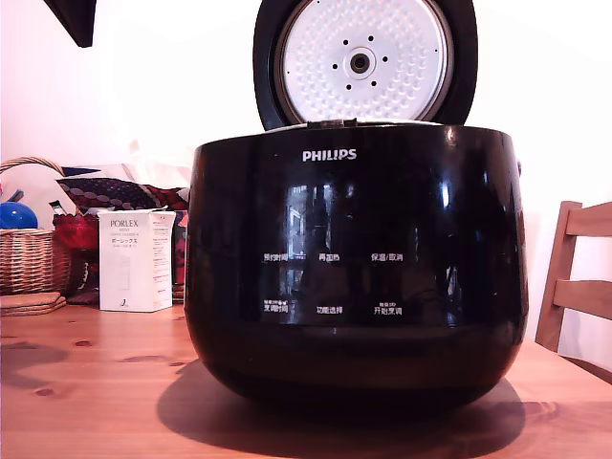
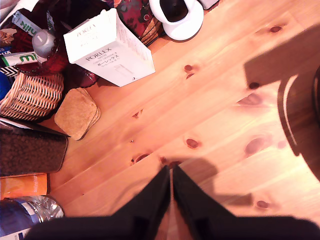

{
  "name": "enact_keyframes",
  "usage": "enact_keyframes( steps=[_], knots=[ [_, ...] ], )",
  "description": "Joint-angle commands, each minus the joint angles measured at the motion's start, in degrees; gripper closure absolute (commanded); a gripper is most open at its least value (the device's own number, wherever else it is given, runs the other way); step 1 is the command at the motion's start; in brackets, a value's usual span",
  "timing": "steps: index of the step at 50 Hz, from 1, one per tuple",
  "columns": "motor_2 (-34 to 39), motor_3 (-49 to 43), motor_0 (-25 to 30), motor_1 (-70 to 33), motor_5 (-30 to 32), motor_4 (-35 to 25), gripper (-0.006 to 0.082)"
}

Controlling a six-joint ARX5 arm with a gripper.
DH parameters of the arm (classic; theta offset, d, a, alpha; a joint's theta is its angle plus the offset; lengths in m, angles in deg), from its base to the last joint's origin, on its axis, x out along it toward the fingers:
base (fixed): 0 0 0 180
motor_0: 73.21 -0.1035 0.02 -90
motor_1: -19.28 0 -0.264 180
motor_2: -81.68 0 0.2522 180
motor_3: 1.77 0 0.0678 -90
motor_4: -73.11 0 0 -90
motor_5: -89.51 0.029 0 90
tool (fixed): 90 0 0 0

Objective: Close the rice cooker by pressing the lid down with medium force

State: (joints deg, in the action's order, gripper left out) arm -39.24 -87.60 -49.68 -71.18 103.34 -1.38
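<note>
The rice cooker [image 1: 356,268], large, glossy black and marked PHILIPS, fills the middle of the exterior view on the wooden table. Its lid [image 1: 363,59] stands raised behind the pot, with the silver-white dimpled underside facing the camera. In the wrist view my gripper [image 2: 171,171] hangs above bare table boards, its two black fingers pressed together with nothing between them. A sliver of the cooker's black body [image 2: 317,95] shows at that frame's edge, well apart from the fingertips. A dark pointed shape [image 1: 75,19] hangs at the exterior view's top left, off to the side of the cooker.
A white PORLEX box [image 1: 134,260] [image 2: 110,50], a wicker basket [image 1: 29,253] [image 2: 27,92] and stacked cork coasters [image 2: 76,113] sit on the table at the exterior view's left. A wooden chair [image 1: 574,277] stands at its right. A white round device [image 2: 176,17] lies beyond the box.
</note>
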Motion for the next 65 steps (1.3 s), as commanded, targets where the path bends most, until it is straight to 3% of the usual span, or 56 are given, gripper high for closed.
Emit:
enact_keyframes(
  steps=[1,16,25,40,65],
  knots=[
    [0.20,0.48,-0.17,0.24,-0.33,0.00,0.0786],
    [0.17,1.11,-0.17,0.24,-0.31,0.00,0.0786],
    [-0.22,10.95,-0.17,0.24,0.13,-0.72,0.0787],
    [-1.09,26.43,-0.17,0.09,0.09,-13.70,0.0787],
    [-4.61,34.69,-0.17,-5.05,-1.92,-24.44,0.0787]
  ],
)
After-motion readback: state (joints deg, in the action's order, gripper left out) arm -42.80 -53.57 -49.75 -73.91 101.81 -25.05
